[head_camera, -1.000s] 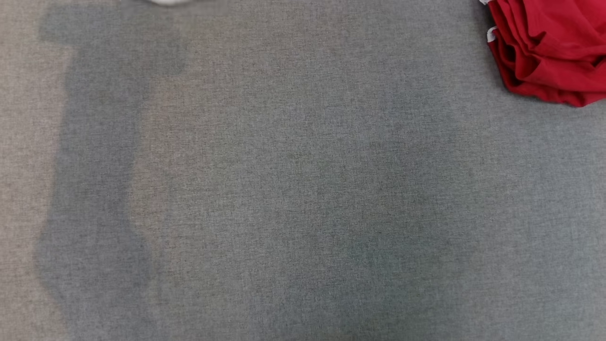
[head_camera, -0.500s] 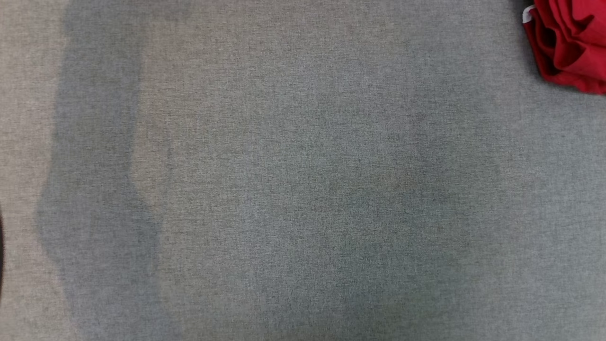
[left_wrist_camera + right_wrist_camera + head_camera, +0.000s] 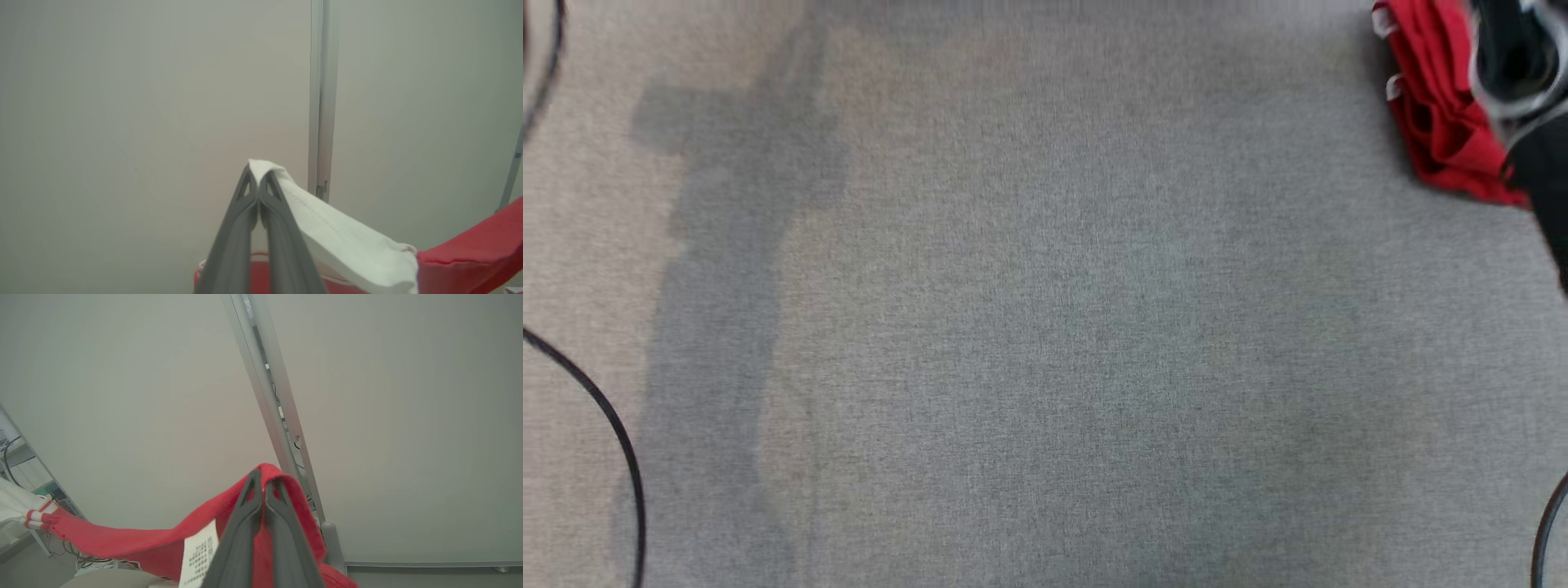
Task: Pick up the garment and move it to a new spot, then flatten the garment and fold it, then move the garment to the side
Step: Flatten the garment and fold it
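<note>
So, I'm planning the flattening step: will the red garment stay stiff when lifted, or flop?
Probably floppy: the garment droops in a curve away from the right end effector. Likely light too: that one and the left end effector seem to carry it by tip pinches alone.

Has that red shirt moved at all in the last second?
Cannot tell. The red garment is held up by both end effectors at the upper right of the head view, but the head camera itself may have shifted, and the plain grey surface offers no fixed mark.
</note>
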Tool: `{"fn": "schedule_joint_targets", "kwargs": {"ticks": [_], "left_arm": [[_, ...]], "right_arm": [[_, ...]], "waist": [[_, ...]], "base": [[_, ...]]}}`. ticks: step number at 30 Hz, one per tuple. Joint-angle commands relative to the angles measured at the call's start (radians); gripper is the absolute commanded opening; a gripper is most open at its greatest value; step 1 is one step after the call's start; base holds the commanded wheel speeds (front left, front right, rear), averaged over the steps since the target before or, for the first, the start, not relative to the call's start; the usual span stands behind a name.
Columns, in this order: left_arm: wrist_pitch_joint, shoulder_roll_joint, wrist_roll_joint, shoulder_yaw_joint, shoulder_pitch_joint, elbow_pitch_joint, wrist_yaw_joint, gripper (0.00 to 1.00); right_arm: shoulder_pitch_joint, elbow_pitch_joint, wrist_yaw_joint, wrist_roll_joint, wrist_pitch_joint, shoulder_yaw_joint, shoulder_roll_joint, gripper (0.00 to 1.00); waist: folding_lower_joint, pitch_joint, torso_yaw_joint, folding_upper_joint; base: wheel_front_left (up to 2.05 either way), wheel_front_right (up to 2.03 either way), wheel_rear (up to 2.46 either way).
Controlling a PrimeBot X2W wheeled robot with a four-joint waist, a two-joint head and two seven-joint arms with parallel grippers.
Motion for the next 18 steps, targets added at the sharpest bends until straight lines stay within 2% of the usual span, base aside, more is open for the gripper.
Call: {"fn": "schedule_joint_targets", "kwargs": {"ticks": [1,7,10,18], "left_arm": [[-0.007,0.003,-0.013,0.012,0.033,-0.015,0.01,0.0],[-0.008,0.025,-0.03,0.11,0.329,-0.23,0.066,0.0],[-0.008,0.011,-0.014,0.173,0.53,-0.371,0.099,0.0],[-0.008,-0.053,0.026,0.261,0.893,-0.578,0.15,0.0]], "right_arm": [[0.024,-0.012,0.0,0.008,-0.005,0.005,-0.011,0.0],[0.224,-0.119,0.0,0.06,-0.005,0.013,-0.039,0.0],[0.354,-0.168,0.0,0.06,-0.005,0.032,-0.053,0.0],[0.614,-0.282,0.0,0.067,-0.005,0.022,-0.101,0.0]], "waist": [[-0.0001,-0.041,0.003,0.0],[-0.0001,-0.14,-0.009,0.0],[-0.0001,-0.21,-0.01,0.0],[-0.0001,-0.317,0.002,0.0]], "base": [[0.0,0.0,0.0],[0.0,0.0,0.0],[0.0,0.0,0.0],[0.0,0.0,0.0]]}}
